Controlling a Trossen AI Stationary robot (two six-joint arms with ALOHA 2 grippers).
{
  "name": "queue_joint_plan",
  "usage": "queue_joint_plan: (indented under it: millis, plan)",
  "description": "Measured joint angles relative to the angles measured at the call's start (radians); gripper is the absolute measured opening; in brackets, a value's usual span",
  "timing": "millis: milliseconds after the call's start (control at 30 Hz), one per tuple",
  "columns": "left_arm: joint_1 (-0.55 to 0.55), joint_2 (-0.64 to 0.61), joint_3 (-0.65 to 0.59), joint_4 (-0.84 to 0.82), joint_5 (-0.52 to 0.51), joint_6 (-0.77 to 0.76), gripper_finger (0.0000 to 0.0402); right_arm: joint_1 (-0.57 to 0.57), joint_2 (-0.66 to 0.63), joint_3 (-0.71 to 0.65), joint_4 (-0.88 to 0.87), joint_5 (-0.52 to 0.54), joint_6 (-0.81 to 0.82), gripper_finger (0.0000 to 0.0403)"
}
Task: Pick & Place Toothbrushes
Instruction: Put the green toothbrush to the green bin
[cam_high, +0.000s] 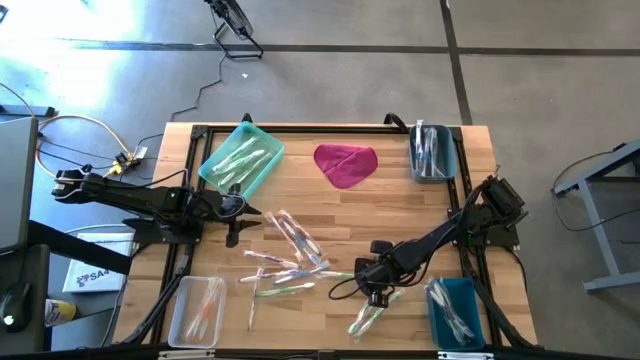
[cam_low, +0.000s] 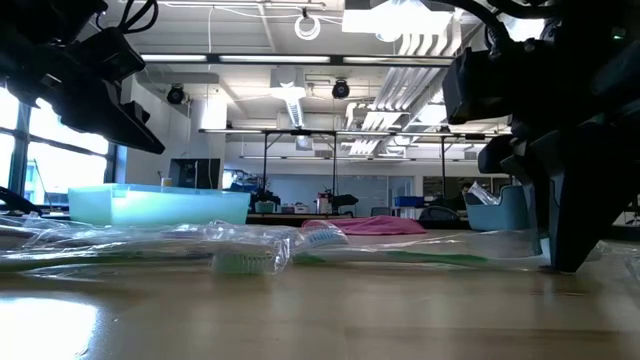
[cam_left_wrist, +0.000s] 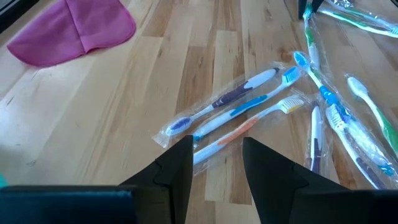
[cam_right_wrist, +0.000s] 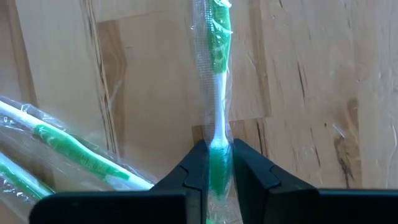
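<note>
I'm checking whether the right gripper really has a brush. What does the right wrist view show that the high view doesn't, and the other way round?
Only the right wrist view: the right gripper's fingers closed on a wrapped green toothbrush, flat on the wood.

Only the high view: the left gripper hovering open beside the loose pile, four bins at the corners, the magenta cloth.

Both: the right gripper low at the table's near side, and more green brushes next to it.
</note>
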Motion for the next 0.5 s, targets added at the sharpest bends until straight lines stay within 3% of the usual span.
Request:
queue_joint_plan:
  millis: [500]
  plan:
    - [0.0,0.0,0.0,0.0,0.0,0.0,0.0136,-0.015,-0.085,0.013,-0.002,-0.007,-0.012,0.0041]
